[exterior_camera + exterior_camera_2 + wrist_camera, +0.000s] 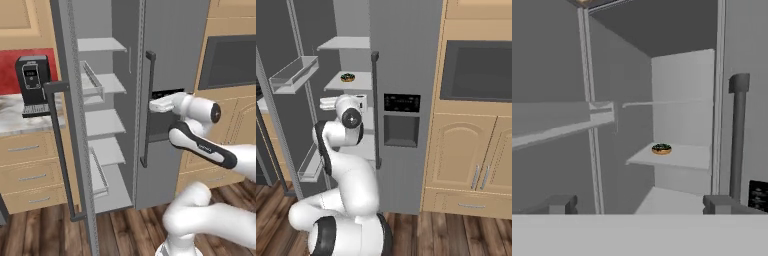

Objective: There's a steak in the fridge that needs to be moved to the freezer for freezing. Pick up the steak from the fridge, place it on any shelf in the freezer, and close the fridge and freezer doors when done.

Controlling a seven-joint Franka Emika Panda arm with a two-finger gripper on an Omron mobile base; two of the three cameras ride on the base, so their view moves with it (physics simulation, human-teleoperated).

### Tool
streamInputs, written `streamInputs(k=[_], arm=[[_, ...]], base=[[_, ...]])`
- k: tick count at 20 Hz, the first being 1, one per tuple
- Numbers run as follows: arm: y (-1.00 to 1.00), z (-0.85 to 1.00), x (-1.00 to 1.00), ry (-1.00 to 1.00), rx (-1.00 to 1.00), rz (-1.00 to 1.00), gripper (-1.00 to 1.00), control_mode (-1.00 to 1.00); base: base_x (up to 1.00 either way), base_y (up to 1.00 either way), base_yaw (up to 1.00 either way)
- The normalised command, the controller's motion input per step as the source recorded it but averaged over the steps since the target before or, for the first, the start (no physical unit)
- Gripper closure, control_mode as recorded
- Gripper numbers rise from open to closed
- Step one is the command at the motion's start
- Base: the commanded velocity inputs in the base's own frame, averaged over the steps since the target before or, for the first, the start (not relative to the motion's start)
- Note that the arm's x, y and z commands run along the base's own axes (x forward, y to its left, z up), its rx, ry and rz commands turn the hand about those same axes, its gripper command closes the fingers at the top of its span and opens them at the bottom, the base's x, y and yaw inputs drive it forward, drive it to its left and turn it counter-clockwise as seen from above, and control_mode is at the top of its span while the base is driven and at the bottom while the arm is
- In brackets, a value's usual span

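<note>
Shelves of the open fridge (105, 122) faced the left base view, with the fridge door (70, 125) swung out at the left and the freezer door (170, 55), with its black dispenser panel, shut at the right. The gripper (153, 105) hung just in front of that shut door, pointing toward the open compartment, and carried nothing. A coffee machine (32, 85) stood on the surface (20, 122) beyond the open door. From the right base view, a small dark round thing (347, 77) lay on an upper fridge shelf, and the dispenser panel (401, 102) sat to the right of the arm. Along the hand view, the two tips of the gripper (641, 205) stood wide apart with nothing between them. The round thing (661, 149) lay toward the back of its shelf, and the freezer door's bar handle (738, 135) rose at the right. Where the steak lay could not be told from these shelves. Judged from the task, it would be light, soft and rather slick. A pinch across its narrow width, near the middle, would likely keep it from drooping or sliding out.
</note>
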Motion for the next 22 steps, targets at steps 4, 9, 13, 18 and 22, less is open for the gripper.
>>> streamInputs(k=[4, 9, 13, 18, 22], arm=[[0.67, -0.14, -0.87, 0.0, 0.0, -0.01, -1.0, -1.0], [0.75, -0.06, -0.84, -0.01, 0.0, -0.07, -1.0, -1.0], [0.79, 0.0, -0.72, 0.0, 0.0, -0.12, -1.0, -1.0], [0.67, 0.0, -0.65, 0.01, 0.02, -0.11, -1.0, -1.0], [0.76, -0.08, -0.47, 0.03, 0.03, -0.07, -1.0, -1.0]], base=[[0.0, 0.0, 0.0], [0.0, 0.0, 0.0], [0.0, 0.0, 0.0], [0.0, 0.0, 0.0], [0.0, 0.0, 0.0]])
